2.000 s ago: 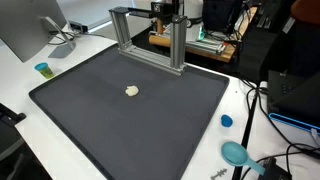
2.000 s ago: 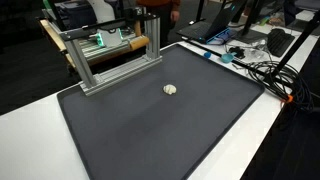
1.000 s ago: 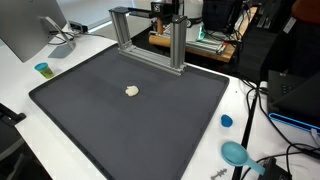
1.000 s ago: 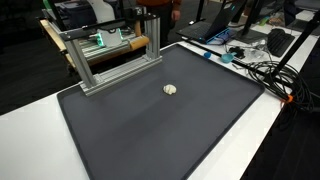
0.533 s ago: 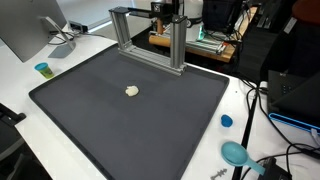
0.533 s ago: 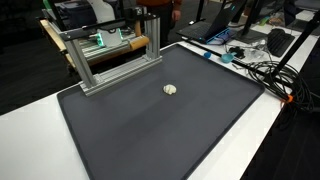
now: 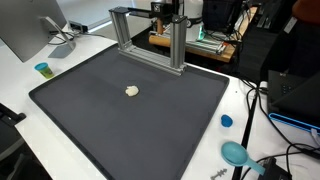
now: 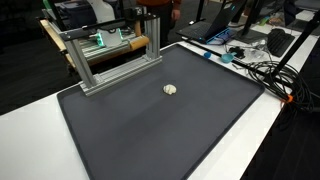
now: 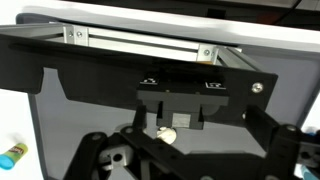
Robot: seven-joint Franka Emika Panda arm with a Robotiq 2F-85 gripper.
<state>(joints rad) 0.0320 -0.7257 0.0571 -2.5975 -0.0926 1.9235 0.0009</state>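
A small cream-coloured lump (image 7: 132, 91) lies alone near the middle of a large black mat (image 7: 130, 135); it shows in both exterior views (image 8: 171, 89). In the wrist view the lump (image 9: 167, 133) lies on the mat below and between my gripper's (image 9: 198, 125) black fingers, which are spread wide with nothing between them. The gripper hangs well above the mat and touches nothing. I cannot make out the gripper in either exterior view.
An aluminium frame (image 7: 150, 35) stands at the mat's back edge, as the wrist view (image 9: 150, 42) also shows. On the white table are a small yellow-green cup (image 7: 43, 69), a blue cap (image 7: 226, 121), a teal scoop (image 7: 236, 153), a monitor (image 7: 30, 25) and cables (image 8: 255, 65).
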